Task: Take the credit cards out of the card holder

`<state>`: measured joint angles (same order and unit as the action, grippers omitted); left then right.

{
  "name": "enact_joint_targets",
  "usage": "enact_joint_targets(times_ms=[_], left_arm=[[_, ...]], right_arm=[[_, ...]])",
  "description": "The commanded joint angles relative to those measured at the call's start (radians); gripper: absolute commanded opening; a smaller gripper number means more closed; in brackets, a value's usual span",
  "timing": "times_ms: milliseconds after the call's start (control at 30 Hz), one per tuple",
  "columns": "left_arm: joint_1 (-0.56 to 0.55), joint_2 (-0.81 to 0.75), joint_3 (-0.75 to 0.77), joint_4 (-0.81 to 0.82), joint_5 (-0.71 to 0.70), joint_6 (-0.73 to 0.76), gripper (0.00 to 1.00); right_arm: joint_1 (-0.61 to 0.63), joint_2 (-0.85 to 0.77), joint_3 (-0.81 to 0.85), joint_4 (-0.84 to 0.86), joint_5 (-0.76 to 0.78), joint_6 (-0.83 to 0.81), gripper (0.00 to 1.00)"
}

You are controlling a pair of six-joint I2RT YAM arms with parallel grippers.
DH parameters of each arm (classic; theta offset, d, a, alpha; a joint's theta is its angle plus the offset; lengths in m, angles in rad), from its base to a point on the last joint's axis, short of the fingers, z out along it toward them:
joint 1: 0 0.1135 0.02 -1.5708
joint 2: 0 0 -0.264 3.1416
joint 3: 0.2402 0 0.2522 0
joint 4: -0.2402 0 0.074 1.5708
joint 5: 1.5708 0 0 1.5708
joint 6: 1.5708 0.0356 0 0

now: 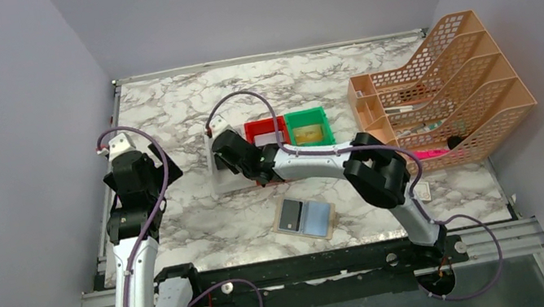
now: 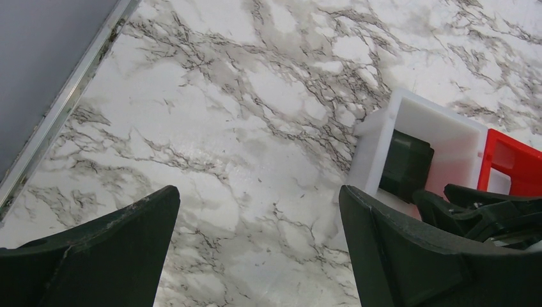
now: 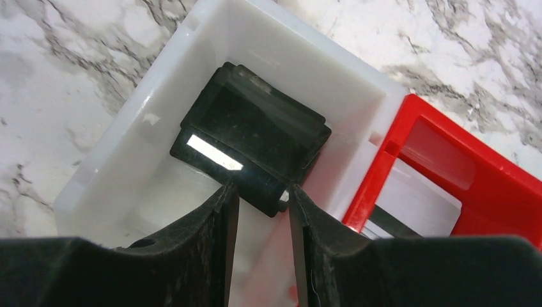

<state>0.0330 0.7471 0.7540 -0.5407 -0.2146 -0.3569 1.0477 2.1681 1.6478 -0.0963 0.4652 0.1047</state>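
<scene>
Between the right fingers (image 3: 192, 256), which stand a narrow gap apart, is nothing; below them is a loose stack of black cards. That stack lies tilted inside a white bin (image 3: 121, 137), with 2 bright patches on its lower card and no lettering that can be read. Touching the white bin's right side is a red bin (image 3: 383, 166) holding a white slip whose print is too small to make out, and beyond that a green bin (image 1: 308, 127).

On the marble tabletop (image 3: 64, 64), well apart from these fingers and nearer the arm bases, the card holder (image 1: 305, 217) lies open and flat. Its long axis runs left to right, slightly skewed. It shows 2 panels, dark grey on the left and shiny bluish on the right, inside a tan border.

Far to its left, the left fingers (image 2: 115, 249) hang spread wide over bare marble, holding nothing.
</scene>
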Motion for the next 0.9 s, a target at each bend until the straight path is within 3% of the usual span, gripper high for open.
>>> enact_joint_targets(times_ms=[0, 233, 433, 633, 867], left_arm=[[0.007, -0.001, -0.013, 0.021, 0.035, 0.007, 0.99], [0.007, 0.0, -0.019, 0.024, 0.061, 0.009, 0.99], [0.008, -0.002, -0.026, 0.039, 0.135, 0.024, 0.99], [0.007, -0.008, -0.041, 0.086, 0.279, 0.043, 0.98], [0.005, 0.021, -0.066, 0.158, 0.59, 0.046, 0.94]], right_arm=[[-0.009, -0.057, -0.063, -0.048, 0.059, 0.006, 0.4], [-0.009, -0.218, -0.138, -0.026, -0.1, 0.067, 0.4], [-0.01, -0.492, -0.462, 0.088, -0.219, 0.23, 0.44], [-0.01, -0.75, -0.849, 0.193, -0.247, 0.5, 0.5], [-0.009, -0.921, -1.063, 0.199, -0.314, 0.66, 0.53]])
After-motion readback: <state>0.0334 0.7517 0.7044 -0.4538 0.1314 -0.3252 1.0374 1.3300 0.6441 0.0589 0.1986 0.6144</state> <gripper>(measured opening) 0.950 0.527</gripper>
